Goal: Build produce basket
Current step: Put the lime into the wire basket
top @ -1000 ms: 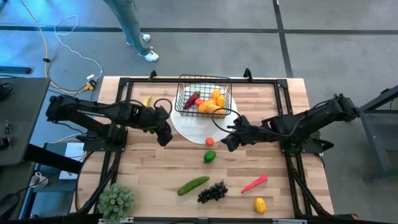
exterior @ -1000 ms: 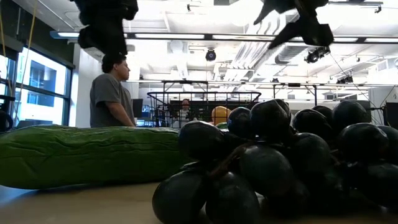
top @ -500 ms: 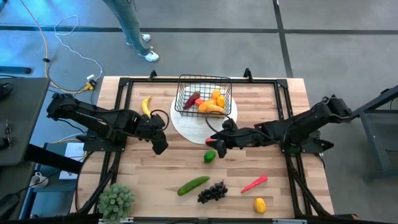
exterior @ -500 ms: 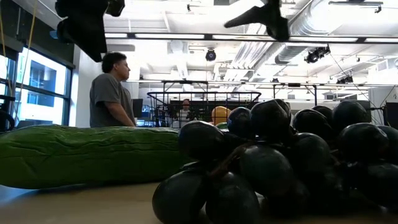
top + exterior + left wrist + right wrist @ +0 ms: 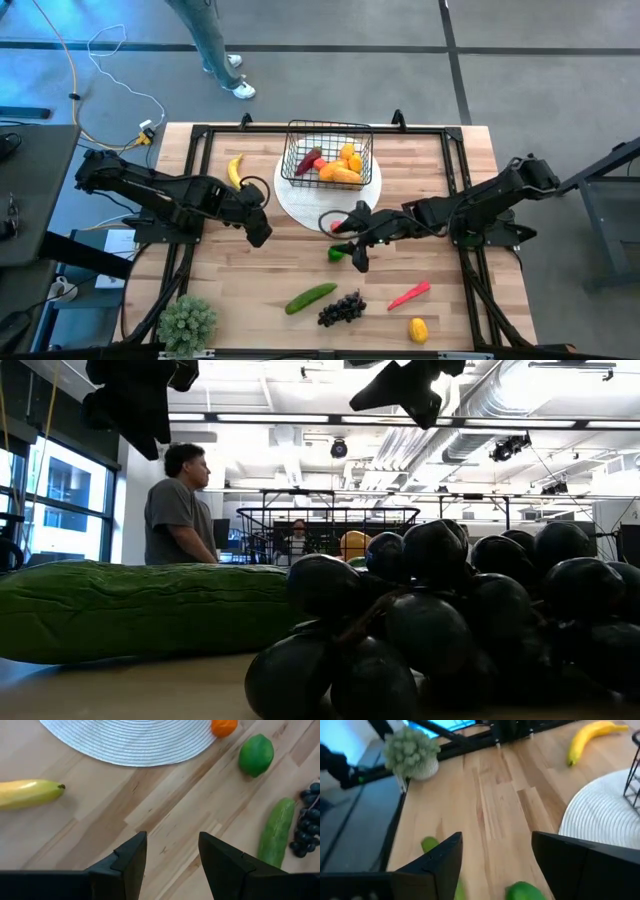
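Basket (image 5: 328,152) on the white plate (image 5: 300,205) at the far middle of the table, already holding several orange and yellow pieces plus a dark red one, so partly filled. Still loose on the wood: banana (image 5: 236,169) off to the basket's left, small orange (image 5: 223,726) at the plate's near edge, lime (image 5: 256,754) just beside it, cucumber (image 5: 311,297) and grapes (image 5: 342,308) near the front, red chili (image 5: 408,294) and a yellow fruit (image 5: 418,329) toward the front right. Potted plant (image 5: 187,322) at the front left corner, no part of the job.

Right gripper (image 5: 354,246) stretched out high over the lime, fingers partly open with nothing between them, green fruit just showing at the near edge of its wrist view; reads as lining up for a grab on that lime, closest loose piece to the basket. Left gripper (image 5: 258,228) parked above bare wood between banana and plate, fingers apart and empty, probably waiting clear of the right arm's path. Round lime likely to roll if nudged off-centre.
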Tool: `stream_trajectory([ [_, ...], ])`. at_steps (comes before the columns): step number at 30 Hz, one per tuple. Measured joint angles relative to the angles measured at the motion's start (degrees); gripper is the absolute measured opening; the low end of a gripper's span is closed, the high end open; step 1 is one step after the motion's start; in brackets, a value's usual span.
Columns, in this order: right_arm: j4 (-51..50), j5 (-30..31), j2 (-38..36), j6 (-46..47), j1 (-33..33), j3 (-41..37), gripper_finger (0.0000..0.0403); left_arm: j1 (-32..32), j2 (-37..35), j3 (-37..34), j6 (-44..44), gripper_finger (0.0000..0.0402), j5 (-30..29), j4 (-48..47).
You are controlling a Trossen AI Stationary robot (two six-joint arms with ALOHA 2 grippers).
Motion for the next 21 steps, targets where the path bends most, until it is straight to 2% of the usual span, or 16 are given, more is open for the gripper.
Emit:
stream_trajectory([
  [10, -7.5, -7.3, 0.0, -14.1, -1.6, 0.0, 0.0251, 0.0, 0.0, 0.0, -5.2, 0.017, 0.0, 0.0],
  [17, -8.4, -7.9, 0.2, -30.7, -1.8, 0.0, 0.0252, 0.0, 0.0, 0.0, -6.7, 0.017, 0.0, 0.0],
  [21, -8.5, -8.5, 1.5, -35.2, -1.8, 0.0, 0.0252, 0.0, 0.0, 0.0, -8.1, 0.017, 0.0, 0.1],
])
